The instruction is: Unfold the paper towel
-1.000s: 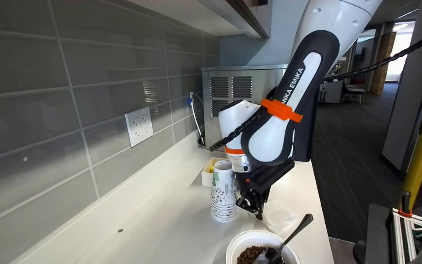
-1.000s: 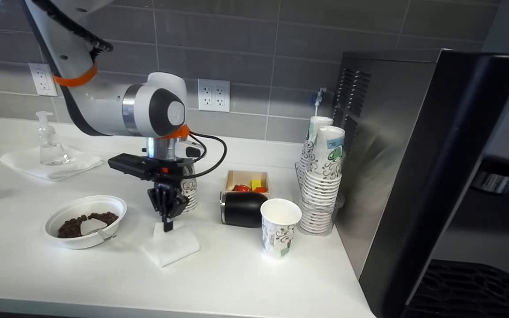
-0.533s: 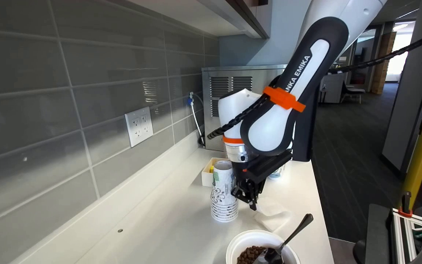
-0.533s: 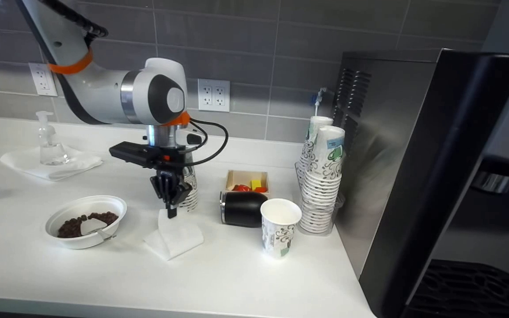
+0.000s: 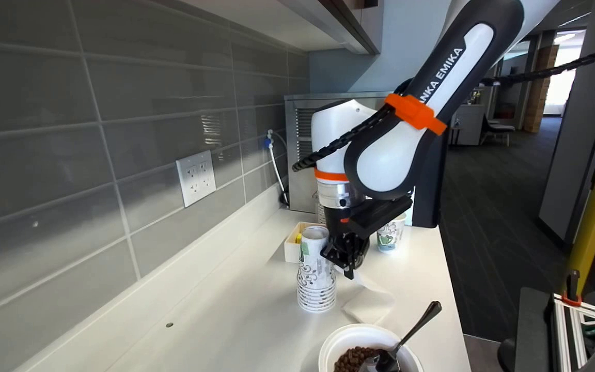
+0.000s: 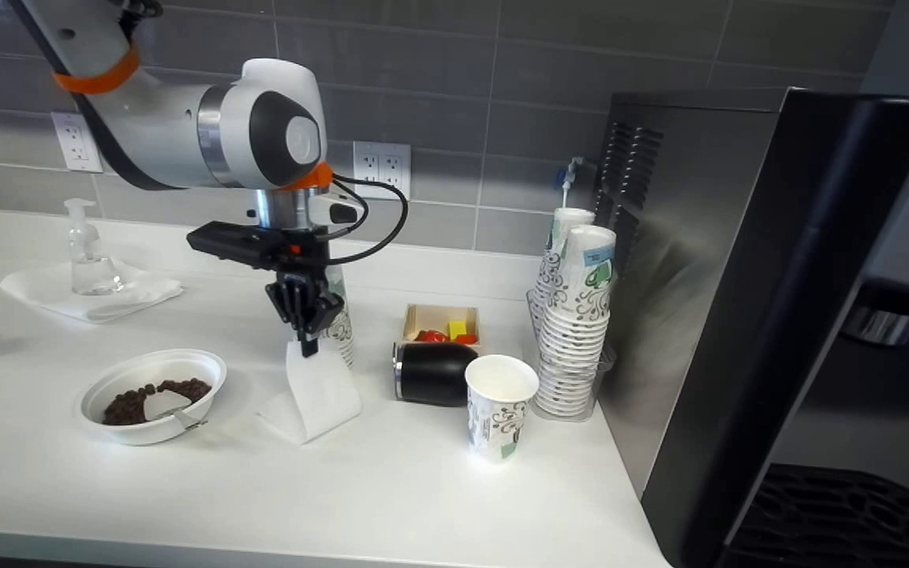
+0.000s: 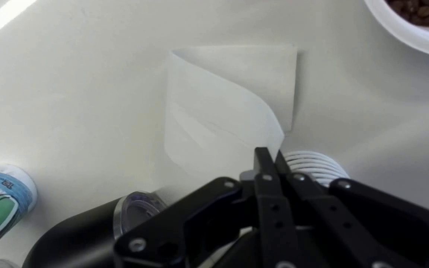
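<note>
A white paper towel shows in both exterior views (image 5: 370,306) (image 6: 323,396) and in the wrist view (image 7: 218,119). Its lower part lies on the white counter. One layer is lifted and curls up to my fingertips. In the wrist view a flat lower layer shows beneath the lifted flap. My gripper (image 7: 273,156) is shut on a corner of the towel. In both exterior views the gripper (image 5: 348,273) (image 6: 308,347) is above the counter, right beside a stack of paper cups (image 5: 316,274). The pinched corner is partly hidden between the fingers.
A white bowl (image 6: 95,406) with brown pellets and a spoon (image 5: 421,323) stands near the towel. A black tumbler (image 6: 435,375) lies on its side by a single paper cup (image 6: 494,426) and a small wooden box (image 6: 415,322). More stacked cups (image 6: 573,355) stand before a steel machine (image 6: 683,237).
My gripper has risen and moved toward the wall, staying shut. The towel's held corner has lifted with it, and the towel has slid a little the same way on the counter.
</note>
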Tool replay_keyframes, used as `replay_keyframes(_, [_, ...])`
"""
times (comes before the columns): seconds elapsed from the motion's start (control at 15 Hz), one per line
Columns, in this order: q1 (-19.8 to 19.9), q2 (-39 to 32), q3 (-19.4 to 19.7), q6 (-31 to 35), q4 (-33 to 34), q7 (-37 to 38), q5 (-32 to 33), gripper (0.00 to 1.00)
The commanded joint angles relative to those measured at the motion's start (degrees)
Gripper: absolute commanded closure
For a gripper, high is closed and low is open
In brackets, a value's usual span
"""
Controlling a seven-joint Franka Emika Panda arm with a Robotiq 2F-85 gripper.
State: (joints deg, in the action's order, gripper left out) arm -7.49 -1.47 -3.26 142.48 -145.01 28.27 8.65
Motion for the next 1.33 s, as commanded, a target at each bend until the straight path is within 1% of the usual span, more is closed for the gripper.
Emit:
replay_keyframes(0.0, [0.54, 3.91, -1.12, 2.75, -3.09, -5.59, -3.81, 1.00])
replay_keyframes(0.07, [0.52, 4.27, -1.31, 3.24, -3.46, -7.22, -5.11, 1.00])
replay_keyframes(0.27, [0.29, 5.59, -1.81, 6.02, -5.13, -14.73, -11.95, 1.00])
replay_keyframes(0.4, [0.25, 6.59, -1.95, 6.94, -6.12, -17.91, -15.09, 1.00])
replay_keyframes(0.47, [0.37, 7.16, -1.92, 6.83, -6.54, -18.13, -15.36, 1.00])
replay_keyframes(0.6, [0.72, 8.34, -1.78, 6.30, -7.40, -17.73, -14.70, 1.00])
replay_keyframes(1.07, [4.10, 12.17, -1.81, 2.26, -9.90, -11.39, -7.66, 1.00])
replay_keyframes(1.27, [5.39, 13.10, -1.55, 1.40, -10.42, -10.44, -6.58, 1.00])
